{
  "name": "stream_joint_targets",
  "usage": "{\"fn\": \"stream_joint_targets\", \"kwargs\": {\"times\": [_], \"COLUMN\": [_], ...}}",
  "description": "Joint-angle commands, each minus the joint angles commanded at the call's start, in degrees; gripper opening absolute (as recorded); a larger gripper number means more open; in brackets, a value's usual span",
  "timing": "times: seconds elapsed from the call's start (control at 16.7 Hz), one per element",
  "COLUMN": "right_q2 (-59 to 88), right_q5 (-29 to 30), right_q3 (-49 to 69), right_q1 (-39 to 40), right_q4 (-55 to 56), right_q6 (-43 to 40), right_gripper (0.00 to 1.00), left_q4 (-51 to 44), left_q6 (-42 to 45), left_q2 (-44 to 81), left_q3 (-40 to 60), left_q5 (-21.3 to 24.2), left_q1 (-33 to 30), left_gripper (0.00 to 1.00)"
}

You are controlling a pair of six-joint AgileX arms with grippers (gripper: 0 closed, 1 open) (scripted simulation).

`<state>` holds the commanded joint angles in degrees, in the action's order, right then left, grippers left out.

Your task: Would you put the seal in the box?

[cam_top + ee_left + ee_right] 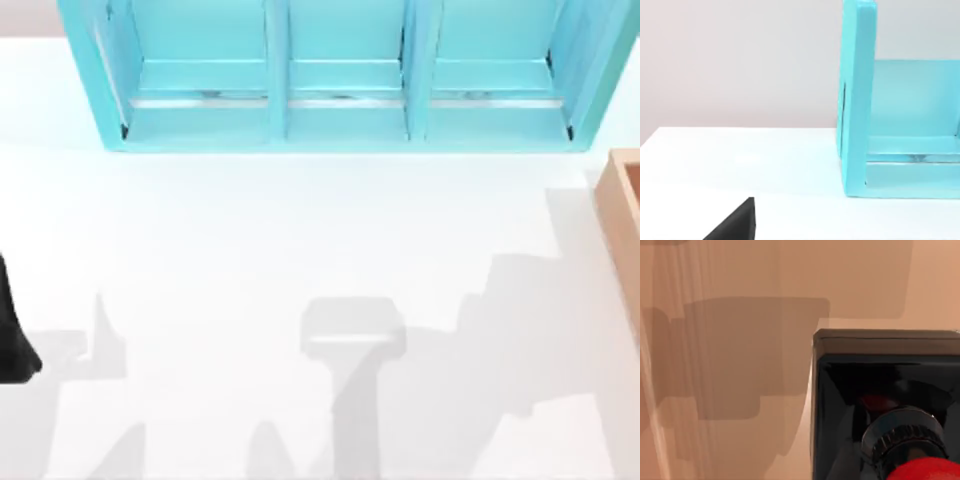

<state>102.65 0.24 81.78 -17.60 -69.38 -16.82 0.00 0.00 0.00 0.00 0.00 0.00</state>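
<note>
Seal: black cube base with a dark ribbed collar and a glossy red knob on top, seen close up in the right wrist view. All around it is light brown wood, plain and shadowed, which reads as the inner floor and wall of the box. The seal looks to sit inside the box; whether its base touches the wood cannot be told.

Right end effector: its fingers cannot be made out in the right wrist view, so cannot tell if they are apart, together or clamped on the seal.

Top view: the box shows as a thick brown wall at the right edge of the white bench. A turquoise shelf unit with three compartments stands along the far side. Grey arm shadows lie across the bench's near half.

Left arm: a black part sits at the left edge of the bench, well apart from the box. In the left wrist view a black corner lies low over the bench, with the shelf unit's end wall beyond. Left end effector state cannot be told.
</note>
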Motion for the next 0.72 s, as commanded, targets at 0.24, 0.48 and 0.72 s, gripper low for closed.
{"fn": "stream_joint_targets", "kwargs": {"times": [0.24,0.48,0.72], "right_q2": [0.0,0.0,0.0], "right_q5": [0.0,0.0,0.0], "right_q3": [0.0,0.0,0.0], "right_q1": [0.0,0.0,0.0], "right_q4": [0.0,0.0,0.0], "right_q6": [0.0,0.0,0.0], "right_gripper": [0.83,1.00,1.00], "left_q4": [0.0,0.0,0.0], "left_q6": [0.0,0.0,0.0], "left_q2": [0.0,0.0,0.0], "left_q3": [0.0,0.0,0.0], "left_q5": [0.0,0.0,0.0], "left_q1": [0.0,0.0,0.0], "left_gripper": [1.00,1.00,1.00]}}
